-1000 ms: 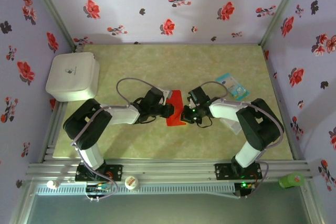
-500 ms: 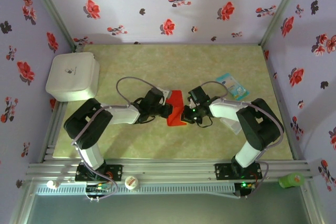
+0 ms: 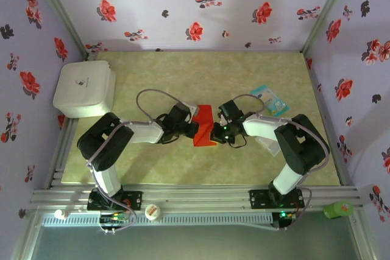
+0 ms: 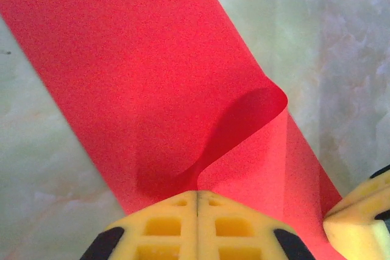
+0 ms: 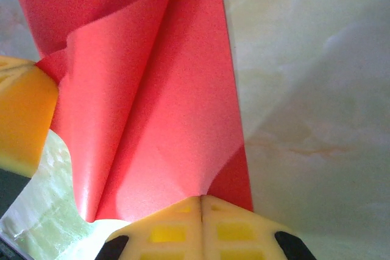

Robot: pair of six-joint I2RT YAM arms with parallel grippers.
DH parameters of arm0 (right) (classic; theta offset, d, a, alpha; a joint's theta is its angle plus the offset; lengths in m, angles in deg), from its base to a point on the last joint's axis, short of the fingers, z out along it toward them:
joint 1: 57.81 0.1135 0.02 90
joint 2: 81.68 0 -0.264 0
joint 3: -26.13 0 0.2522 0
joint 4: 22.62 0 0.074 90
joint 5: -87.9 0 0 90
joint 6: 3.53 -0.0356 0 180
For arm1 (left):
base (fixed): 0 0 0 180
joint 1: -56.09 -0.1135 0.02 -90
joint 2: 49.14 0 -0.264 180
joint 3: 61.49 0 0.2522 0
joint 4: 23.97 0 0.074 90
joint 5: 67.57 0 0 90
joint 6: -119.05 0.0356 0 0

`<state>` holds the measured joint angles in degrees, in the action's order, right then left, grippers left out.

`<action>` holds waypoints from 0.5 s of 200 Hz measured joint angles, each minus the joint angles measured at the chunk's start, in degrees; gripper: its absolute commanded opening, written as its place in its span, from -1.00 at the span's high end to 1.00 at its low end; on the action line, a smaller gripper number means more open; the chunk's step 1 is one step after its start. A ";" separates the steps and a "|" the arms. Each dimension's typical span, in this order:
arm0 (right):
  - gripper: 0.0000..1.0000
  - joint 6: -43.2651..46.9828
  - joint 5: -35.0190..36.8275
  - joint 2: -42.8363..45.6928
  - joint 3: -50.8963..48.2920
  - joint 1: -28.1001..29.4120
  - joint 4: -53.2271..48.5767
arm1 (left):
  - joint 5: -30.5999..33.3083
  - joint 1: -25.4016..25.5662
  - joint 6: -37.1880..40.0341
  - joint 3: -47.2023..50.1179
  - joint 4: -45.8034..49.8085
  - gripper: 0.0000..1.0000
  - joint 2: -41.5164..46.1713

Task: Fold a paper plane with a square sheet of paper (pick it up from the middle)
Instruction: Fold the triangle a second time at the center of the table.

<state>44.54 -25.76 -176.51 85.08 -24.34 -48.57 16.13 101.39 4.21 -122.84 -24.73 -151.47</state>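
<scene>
**Top external.** The thin, bright red square sheet of paper [image 3: 204, 125] sits mid-table, partly folded and raised off the pale green marbled tabletop [image 3: 183, 74]. The 2 arms meet at it. The left gripper [image 3: 194, 128] is at the sheet's 9 o'clock edge and the right gripper [image 3: 214, 130] at its 3 o'clock edge. From this height I cannot tell how the jaws stand. A rounded white plastic box [image 3: 84, 88] lies at 10 o'clock from the sheet, well apart. A small light-blue-and-white packet [image 3: 270, 100] lies at 2 o'clock, just past the right arm's forearm. On the rail at the near edge are a white round cap [image 3: 152, 212] and a green object [image 3: 338, 209].

**Left wrist.** The left gripper [image 4: 196, 194] has its 2 yellow fingers [image 4: 161, 226] pressed together on the sheet's [image 4: 122, 59] edge, with no gap between them. A flap [image 4: 259, 111] curls over towards 2 o'clock and casts a dark shadow on the flat part. One yellow finger of the other gripper [image 4: 359, 217] touches the sheet at 4 o'clock.

**Right wrist.** The right gripper [image 5: 201, 198] is likewise clamped on the sheet [image 5: 177, 101], fingers together. The sheet rises in a long fold towards 12 o'clock, hiding the table behind it. The left gripper's yellow finger [image 5: 21, 120] shows at 9 o'clock, against the fold.
</scene>
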 measured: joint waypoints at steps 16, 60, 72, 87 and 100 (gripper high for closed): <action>1.00 0.00 0.00 0.00 0.00 0.00 0.00 | 0.31 -0.17 0.00 -0.04 -0.02 1.00 0.00; 1.00 0.00 -0.02 0.00 0.00 0.00 0.00 | 0.31 -0.63 0.26 -0.07 -0.02 1.00 0.00; 1.00 0.00 -0.02 0.00 0.00 0.00 -0.02 | 0.28 -0.63 0.46 -0.31 0.00 1.00 -0.17; 1.00 0.00 -0.02 0.00 0.00 0.00 -0.07 | 0.28 -0.63 0.87 -0.87 -0.02 0.99 -0.72; 1.00 0.00 -0.02 0.00 0.02 0.00 -0.11 | 0.28 -0.63 1.22 -1.05 0.02 1.00 -0.94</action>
<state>44.54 -25.78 -176.51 85.11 -24.34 -48.68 16.41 100.76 5.44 -123.89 -24.71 -152.41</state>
